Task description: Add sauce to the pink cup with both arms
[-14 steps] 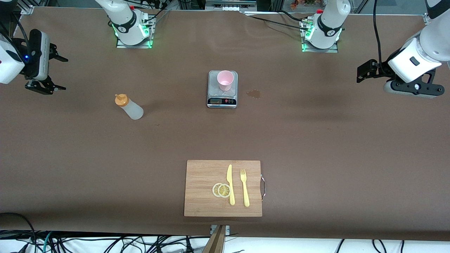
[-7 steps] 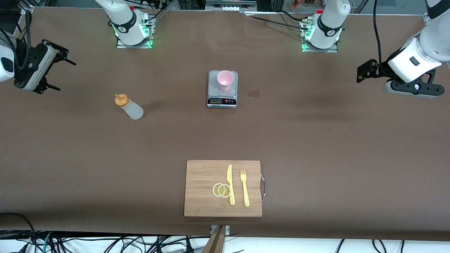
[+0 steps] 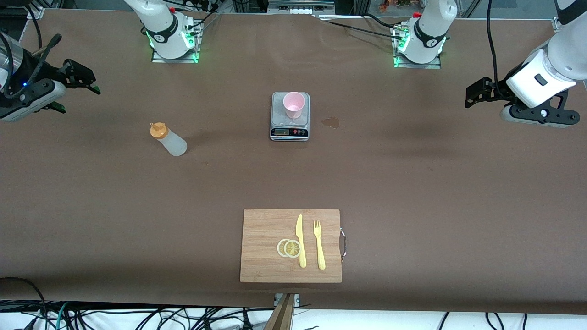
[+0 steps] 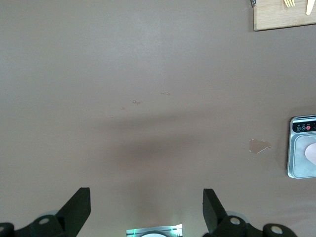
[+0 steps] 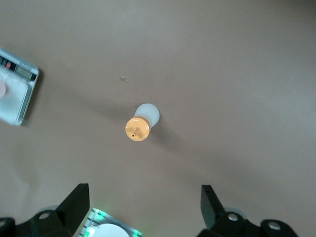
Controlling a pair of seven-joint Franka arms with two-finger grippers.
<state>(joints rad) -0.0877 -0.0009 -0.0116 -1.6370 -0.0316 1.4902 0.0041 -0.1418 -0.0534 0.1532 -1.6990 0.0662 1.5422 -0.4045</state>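
The sauce bottle [image 3: 168,140], whitish with an orange cap, stands upright on the table toward the right arm's end. The right wrist view looks down on it [image 5: 141,123]. The pink cup [image 3: 294,104] stands on the grey scale [image 3: 290,124] at mid-table, and it shows at the edge of the left wrist view [image 4: 312,153]. My right gripper [image 3: 77,94] is open and empty in the air, clear of the bottle, with its jaws wide apart in its wrist view [image 5: 143,197]. My left gripper [image 3: 473,94] is open and empty at the left arm's end [image 4: 145,197].
A wooden cutting board [image 3: 291,245] with a yellow knife, a fork and lemon slices lies nearer the front camera than the scale. A small spill [image 3: 331,122] is beside the scale toward the left arm's end. The arm bases [image 3: 173,41] stand at the table's top edge.
My right gripper has turned and swung at its end of the table, its fingers now pointing more toward the table's middle. The left arm, bottle and cup have not moved.
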